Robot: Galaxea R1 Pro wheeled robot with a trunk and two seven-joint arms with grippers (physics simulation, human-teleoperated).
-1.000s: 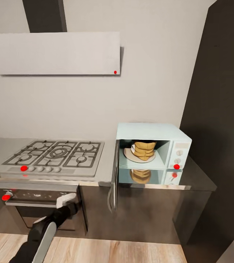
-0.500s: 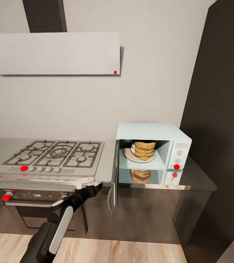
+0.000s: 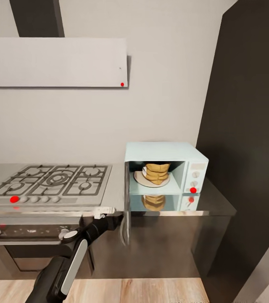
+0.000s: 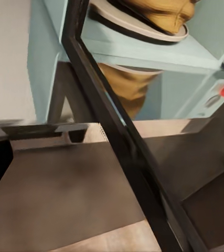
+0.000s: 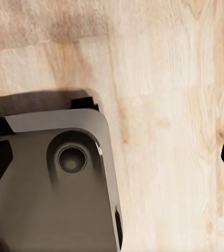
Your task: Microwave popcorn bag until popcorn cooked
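Observation:
The pale blue microwave (image 3: pixel 159 150) stands on the grey countertop (image 3: pixel 218 204) with its door (image 3: pixel 126 210) swung wide open and seen edge-on. Inside, the tan popcorn bag (image 3: pixel 156 171) sits upright on a round plate (image 3: pixel 141 180); the popcorn is hidden. My left gripper (image 3: pixel 105 210) is at the countertop's front edge, just left of the door's lower part, open. The left wrist view looks past the door's dark frame (image 4: pixel 127 152) to the bag (image 4: pixel 159 10). My right gripper (image 5: pixel 112 157) hangs open over the wooden floor.
A gas hob (image 3: pixel 50 181) sits left of the microwave, above a steel oven (image 3: pixel 25 235) with red-marked knobs. A grey hood (image 3: pixel 54 62) hangs on the wall. A tall dark cabinet (image 3: pixel 252 126) closes off the right. My base (image 5: pixel 49 178) is beneath the right gripper.
My left gripper rose from in front of the oven up and right to the countertop edge beside the door. The camera has shifted, sliding the scene left.

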